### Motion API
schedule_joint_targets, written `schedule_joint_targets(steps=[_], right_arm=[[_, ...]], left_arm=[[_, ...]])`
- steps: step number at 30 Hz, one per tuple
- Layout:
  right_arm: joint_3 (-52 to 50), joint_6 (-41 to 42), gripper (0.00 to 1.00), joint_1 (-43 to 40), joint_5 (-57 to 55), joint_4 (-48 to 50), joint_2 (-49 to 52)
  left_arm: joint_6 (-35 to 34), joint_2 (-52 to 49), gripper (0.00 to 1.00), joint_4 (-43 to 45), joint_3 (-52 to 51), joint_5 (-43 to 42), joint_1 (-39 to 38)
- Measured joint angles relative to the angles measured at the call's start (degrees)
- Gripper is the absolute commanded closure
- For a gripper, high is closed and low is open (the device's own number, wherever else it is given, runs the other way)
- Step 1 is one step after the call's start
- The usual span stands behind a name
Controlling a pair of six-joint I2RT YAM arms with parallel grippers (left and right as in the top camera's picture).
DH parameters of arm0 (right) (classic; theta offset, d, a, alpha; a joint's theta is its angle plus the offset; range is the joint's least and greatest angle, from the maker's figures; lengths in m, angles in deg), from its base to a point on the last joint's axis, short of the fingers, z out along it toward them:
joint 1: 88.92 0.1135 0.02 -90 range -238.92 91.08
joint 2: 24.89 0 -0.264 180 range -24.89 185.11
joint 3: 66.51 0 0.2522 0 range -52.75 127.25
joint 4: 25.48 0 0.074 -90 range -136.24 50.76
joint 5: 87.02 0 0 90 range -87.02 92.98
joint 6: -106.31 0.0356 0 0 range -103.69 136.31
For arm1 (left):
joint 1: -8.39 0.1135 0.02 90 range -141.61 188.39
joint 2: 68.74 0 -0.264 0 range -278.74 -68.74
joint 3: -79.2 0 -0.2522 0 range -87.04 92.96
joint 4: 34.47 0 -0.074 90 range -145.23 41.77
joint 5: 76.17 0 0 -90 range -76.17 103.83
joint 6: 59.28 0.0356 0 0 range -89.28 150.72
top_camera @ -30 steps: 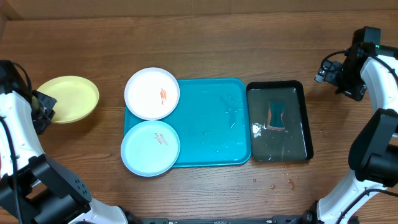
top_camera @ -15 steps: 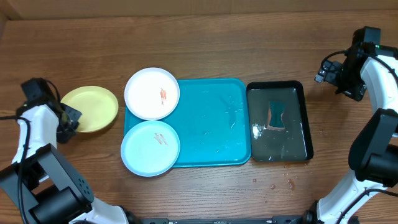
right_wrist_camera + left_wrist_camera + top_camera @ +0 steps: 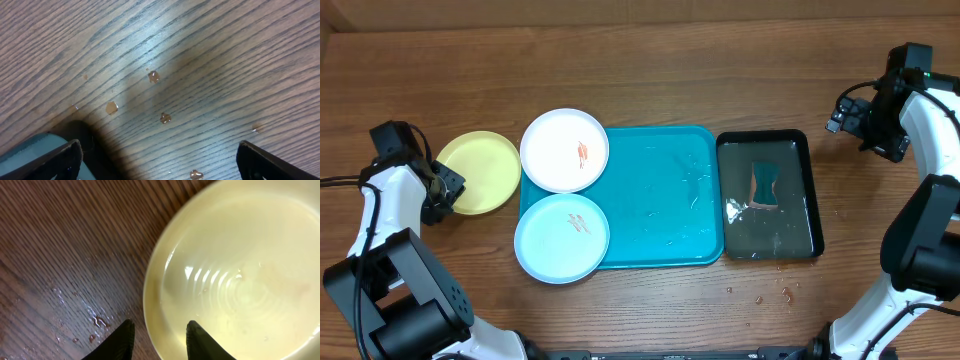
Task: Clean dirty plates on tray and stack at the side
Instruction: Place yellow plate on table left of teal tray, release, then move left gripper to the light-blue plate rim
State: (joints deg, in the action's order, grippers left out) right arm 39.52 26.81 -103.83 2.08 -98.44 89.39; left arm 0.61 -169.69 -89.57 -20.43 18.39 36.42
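Note:
The yellow-green plate (image 3: pixel 485 170) lies on the table, its right edge touching the white plate (image 3: pixel 564 150). My left gripper (image 3: pixel 438 190) is opening at its left rim; in the left wrist view my fingers (image 3: pixel 157 335) straddle the rim of the plate (image 3: pixel 240 280). The white plate and the light blue plate (image 3: pixel 561 238) sit on the left end of the turquoise tray (image 3: pixel 665 200), each with reddish-orange smears. My right gripper (image 3: pixel 850 115) is open and empty at the far right, over bare wet wood in the right wrist view (image 3: pixel 160 160).
A smaller black tray (image 3: pixel 810 200) stands right of the turquoise tray, holding a sponge (image 3: pixel 763 185) and some water. Reddish droplets (image 3: pixel 770 295) dot the table in front of it. Water drops (image 3: pixel 95 322) lie left of the yellow-green plate.
My left gripper has slid the yellow-green plate to the right, from the far left of the table up against the white plate. The right arm has not moved.

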Motion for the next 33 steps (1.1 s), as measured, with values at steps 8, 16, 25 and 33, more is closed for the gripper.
schedule_joint_targets(steps=[8,16,25,33], right_arm=[[0.0,0.0,0.00,0.0,0.0,0.0,0.0],[0.0,0.0,0.00,0.0,0.0,0.0,0.0],[0.0,0.0,0.00,0.0,0.0,0.0,0.0],[0.0,0.0,0.00,0.0,0.0,0.0,0.0]], left_arm=[[3.6,0.0,0.38,-12.5,6.5,-9.9,-0.1],[10.5,0.7,0.49,-31.1,13.6,-18.3,-2.9],[11.5,0.8,0.51,-27.8,2.5,-13.4,-14.1],[7.5,0.8,0.51,-26.1,-2.2,-5.0,-16.8]])
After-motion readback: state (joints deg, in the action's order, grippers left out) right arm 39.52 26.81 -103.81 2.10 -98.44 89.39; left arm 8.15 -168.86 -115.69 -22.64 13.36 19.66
